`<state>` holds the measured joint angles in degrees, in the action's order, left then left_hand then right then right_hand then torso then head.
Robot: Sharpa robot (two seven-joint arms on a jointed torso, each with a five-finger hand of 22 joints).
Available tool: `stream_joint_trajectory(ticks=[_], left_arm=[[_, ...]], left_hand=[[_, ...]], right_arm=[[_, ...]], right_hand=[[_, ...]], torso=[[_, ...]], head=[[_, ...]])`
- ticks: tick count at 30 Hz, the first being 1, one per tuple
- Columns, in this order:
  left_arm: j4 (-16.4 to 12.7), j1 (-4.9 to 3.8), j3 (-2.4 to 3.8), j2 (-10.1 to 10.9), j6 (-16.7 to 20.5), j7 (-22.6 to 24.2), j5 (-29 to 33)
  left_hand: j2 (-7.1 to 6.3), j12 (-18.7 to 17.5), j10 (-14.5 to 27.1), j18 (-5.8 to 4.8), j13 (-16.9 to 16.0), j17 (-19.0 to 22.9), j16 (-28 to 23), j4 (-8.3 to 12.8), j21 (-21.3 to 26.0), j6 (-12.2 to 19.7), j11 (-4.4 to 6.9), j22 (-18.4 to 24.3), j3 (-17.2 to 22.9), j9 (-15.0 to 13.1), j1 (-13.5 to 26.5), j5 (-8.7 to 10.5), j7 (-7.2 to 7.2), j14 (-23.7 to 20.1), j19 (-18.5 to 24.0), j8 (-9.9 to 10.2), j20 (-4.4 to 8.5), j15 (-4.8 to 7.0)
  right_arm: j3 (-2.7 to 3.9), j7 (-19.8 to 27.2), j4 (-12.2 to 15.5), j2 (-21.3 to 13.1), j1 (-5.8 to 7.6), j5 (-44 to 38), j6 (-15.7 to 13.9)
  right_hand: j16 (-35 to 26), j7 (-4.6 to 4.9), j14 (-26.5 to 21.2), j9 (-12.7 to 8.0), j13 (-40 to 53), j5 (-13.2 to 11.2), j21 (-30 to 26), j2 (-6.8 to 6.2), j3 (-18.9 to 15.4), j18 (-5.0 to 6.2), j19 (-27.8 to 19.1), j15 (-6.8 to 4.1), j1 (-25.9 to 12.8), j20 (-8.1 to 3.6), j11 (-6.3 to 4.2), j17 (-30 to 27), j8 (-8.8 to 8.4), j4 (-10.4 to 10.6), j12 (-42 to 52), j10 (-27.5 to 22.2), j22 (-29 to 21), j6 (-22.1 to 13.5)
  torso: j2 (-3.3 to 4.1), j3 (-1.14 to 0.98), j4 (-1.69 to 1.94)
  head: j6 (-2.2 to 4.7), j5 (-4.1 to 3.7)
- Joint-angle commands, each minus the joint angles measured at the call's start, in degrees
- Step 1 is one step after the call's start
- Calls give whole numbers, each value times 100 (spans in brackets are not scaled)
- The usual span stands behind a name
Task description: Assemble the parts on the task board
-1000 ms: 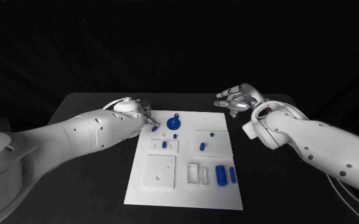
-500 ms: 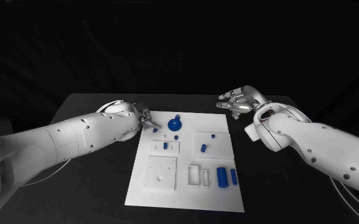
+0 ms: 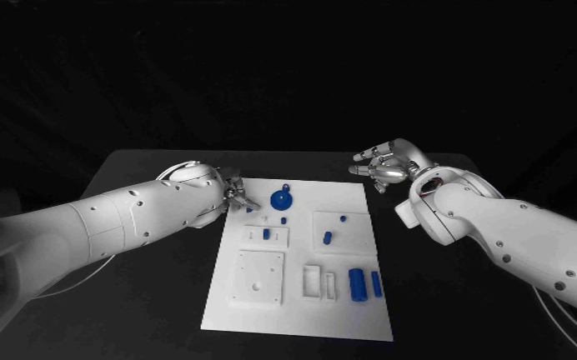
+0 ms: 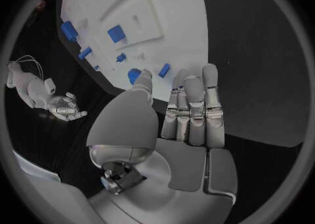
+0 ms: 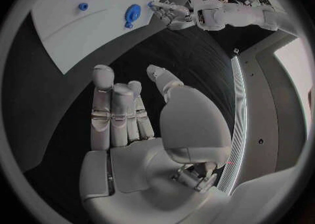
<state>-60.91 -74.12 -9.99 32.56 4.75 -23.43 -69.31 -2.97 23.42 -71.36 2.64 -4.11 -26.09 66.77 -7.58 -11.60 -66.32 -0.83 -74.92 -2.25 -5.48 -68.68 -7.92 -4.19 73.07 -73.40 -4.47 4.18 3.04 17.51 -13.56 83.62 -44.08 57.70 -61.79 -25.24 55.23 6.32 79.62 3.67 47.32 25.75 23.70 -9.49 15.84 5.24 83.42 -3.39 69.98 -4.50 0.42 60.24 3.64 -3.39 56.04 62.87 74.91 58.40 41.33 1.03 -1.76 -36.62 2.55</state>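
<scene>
Left hand hovers at the task board's far left corner, fingers spread and holding nothing; in the left wrist view its fingertips reach over the board's edge close to a small blue peg lying there. Just beyond the peg on the board lies a round blue wheel. Right hand hangs above the black table off the board's far right corner, well apart from the board, fingers loosely apart and empty. Near the board's right edge toward the front, two blue cylinders lie side by side. The board sits in the table's middle.
</scene>
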Motion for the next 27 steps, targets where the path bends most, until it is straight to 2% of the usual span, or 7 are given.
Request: stream_joint_trajectory(ticks=[1,9,20,22,24,27], left_arm=[[-15,11,-7,-33,-391,-129,-212],[42,13,-11,-100,-463,-174,-318],[117,18,-23,-198,-628,-134,-337],[132,19,-25,-208,-643,-111,-335],[144,21,-26,-215,-652,-81,-310],[154,22,-27,-222,-663,-23,-255]], left_hand=[[125,-32,-56,-3,0,-3,1,103,14,-87,12,-111,-33,8,-76,-34,9,-2,-24,13,4,4],[495,-70,-76,-9,4,0,4,268,2,-124,28,-111,-167,48,-391,-60,34,0,-23,32,13,13],[708,-114,-185,-18,12,-7,19,390,-15,-296,68,-114,-215,23,-642,-103,109,8,-16,41,25,37],[776,-154,-233,-22,20,-7,22,435,-19,-337,82,-115,-167,4,-750,-197,131,12,-14,55,31,52],[803,-208,-277,-27,26,-8,26,477,-25,-366,94,-116,-134,-11,-843,-424,147,15,-12,59,38,63],[863,-376,-410,-38,31,-9,35,536,-44,-417,110,-119,-79,-48,-980,-581,171,24,-4,63,51,79]], right_arm=[[3,13,9,0,-5,2,80],[3,12,9,1,-7,3,82],[3,13,0,13,-17,3,88],[3,13,-1,15,-19,3,89],[3,14,-2,17,-21,4,90],[3,13,-3,19,-23,4,91]], right_hand=[[2,19,-56,-6,-8,35,-17,-15,25,67,-39,1,-49,8,-4,-3,-7,17,25,-45,250,-1],[2,19,-56,-6,-8,35,-17,-15,25,67,-39,1,-49,8,-4,-3,-7,17,25,-45,250,-1],[2,19,-56,-6,-8,35,-17,-15,25,67,-39,1,-49,8,-4,-3,-7,17,25,-45,250,-1],[2,19,-56,-6,-8,35,-17,-15,25,67,-39,1,-49,8,-4,-3,-7,17,25,-45,250,-1],[2,19,-56,-6,-8,35,-17,-15,25,67,-39,1,-49,8,-4,-3,-7,17,25,-45,250,-1],[2,19,-56,-6,-8,35,-17,-15,25,67,-39,1,-49,8,-4,-3,-7,17,25,-45,250,-1]], torso=[[2,-5,-5],[5,-4,-6],[3,-4,-1],[3,-2,0],[2,-3,-2],[2,-2,-1]], head=[[-5,0],[-9,-15],[-25,-26],[-28,-27],[-30,-26],[-31,-26]])
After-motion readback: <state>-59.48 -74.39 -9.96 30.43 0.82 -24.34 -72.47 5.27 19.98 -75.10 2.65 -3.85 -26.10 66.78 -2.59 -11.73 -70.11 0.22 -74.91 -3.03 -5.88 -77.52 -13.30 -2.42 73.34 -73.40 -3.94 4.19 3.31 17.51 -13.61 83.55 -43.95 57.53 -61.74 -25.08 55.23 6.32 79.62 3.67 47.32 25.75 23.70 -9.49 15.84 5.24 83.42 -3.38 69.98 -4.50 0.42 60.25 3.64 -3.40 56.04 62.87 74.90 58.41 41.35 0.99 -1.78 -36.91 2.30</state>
